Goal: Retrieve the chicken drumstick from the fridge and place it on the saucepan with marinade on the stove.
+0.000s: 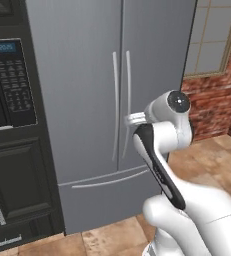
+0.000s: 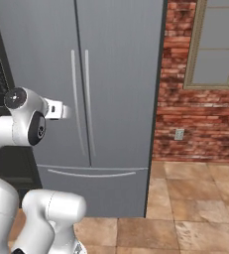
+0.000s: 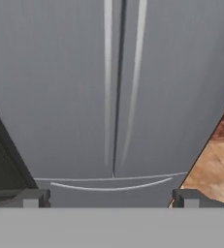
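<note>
Claw [image 3: 108, 197] is released, jaws standing wide and holding nothing: in the hand view the two finger tips [image 3: 32, 197] sit far apart at the bottom, fridge [image 3: 84, 97] front between them.

Step in hand, as I judge it: the approach to open the fridge. Both doors are shut and the bottom drawer is shut too, so retrieval has not started.

Chicken drumstick: cannot tell where it lies; presumably behind the closed doors (nothing in these pictures confirms which shelf or side). Saucepan and stove are not something I can place from here either.

Geometry:
- Hand view: door seam and the two long curved handles [image 3: 107, 87] run from 12 o'clock down to just above the claw; drawer handle arcs directly above the finger tips.
- Left base view: the wrist points at the fridge [image 1: 82, 100], near the lower part of the right-door handle [image 1: 128, 100], apart from it, not touching.
- Right base view: the hand sits at about 9 o'clock of the handles [image 2: 79, 99], in front of the left door.
- Black microwave lies at 9 o'clock of the fridge; ignore it.

Next move calls for: close the gap to one handle, centre it between the jaws, clench, then pull along the door's swing arc. Risk: straddling both handles, since they sit just beside each other.
</note>
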